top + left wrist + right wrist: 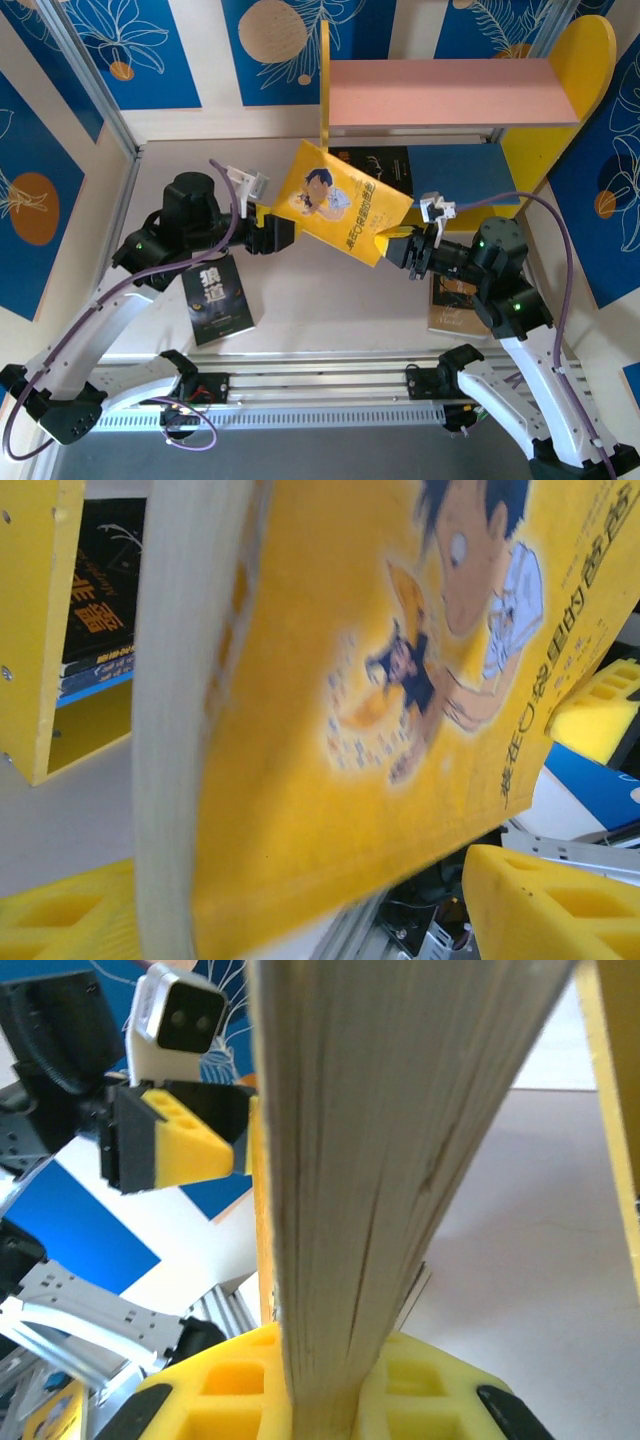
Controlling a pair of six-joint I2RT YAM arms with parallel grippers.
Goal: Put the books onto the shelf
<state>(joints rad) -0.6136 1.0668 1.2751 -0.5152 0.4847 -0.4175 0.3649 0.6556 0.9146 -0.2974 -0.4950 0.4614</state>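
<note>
From above, the thin bright-yellow paperback with the cartoon cover (330,200) hangs tilted over the middle of the pale table (330,300), short of the two-tier wooden shelf with yellow sides and a pink top board (450,90) at twelve o'clock. The right tool (392,243) has the book's four o'clock corner and the left tool (263,216) is at its nine o'clock corner. Dark-covered books (375,160) lie on the blue lower board. A black paperback (218,297) waits at eight o'clock and a brown one (452,305) at four, half under the right arm.

In the left wrist view, that tool's yellow foam fingers (540,900) stand spread wide either side of the slanting book (330,760), apparently not pressing it (hard to be sure).

In the right wrist view, its own pads (420,1385) are pressed together on the page edge (380,1160), pinching the book.

Held by one corner, I'd guess it could pivot or slide out. Its twelve o'clock corner might also snag the pink board on the way in.
</note>
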